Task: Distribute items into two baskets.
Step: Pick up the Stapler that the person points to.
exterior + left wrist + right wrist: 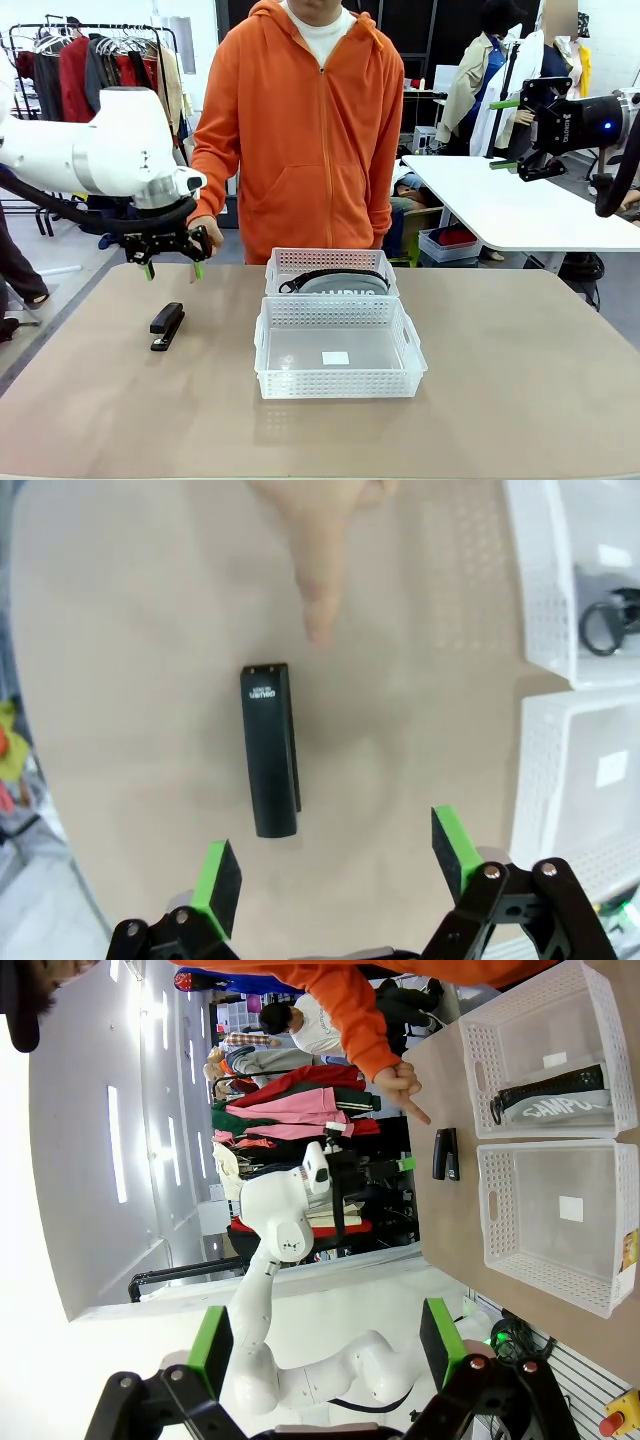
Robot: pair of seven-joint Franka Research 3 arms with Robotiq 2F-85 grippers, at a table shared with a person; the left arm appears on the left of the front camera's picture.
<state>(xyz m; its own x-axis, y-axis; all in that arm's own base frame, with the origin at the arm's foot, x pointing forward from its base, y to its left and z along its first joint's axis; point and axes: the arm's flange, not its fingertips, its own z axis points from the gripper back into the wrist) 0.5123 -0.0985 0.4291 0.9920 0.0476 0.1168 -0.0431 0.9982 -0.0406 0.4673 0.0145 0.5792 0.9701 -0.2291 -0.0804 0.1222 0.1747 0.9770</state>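
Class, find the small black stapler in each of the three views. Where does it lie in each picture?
Front view: stapler lies left of centre, left of the baskets.
Left wrist view: stapler lies near the centre, lengthwise up the picture.
Right wrist view: stapler is small, right of centre.
Shared landmark: the empty basket nearby.

Bright, even overhead light; soft shadows; right wrist view glare-washed, warped at edges.

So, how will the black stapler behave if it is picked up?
The stapler looks rigid, so it should not flop. It lies flat on the table, so rolling seems unlikely. Its smooth top may slip slightly.
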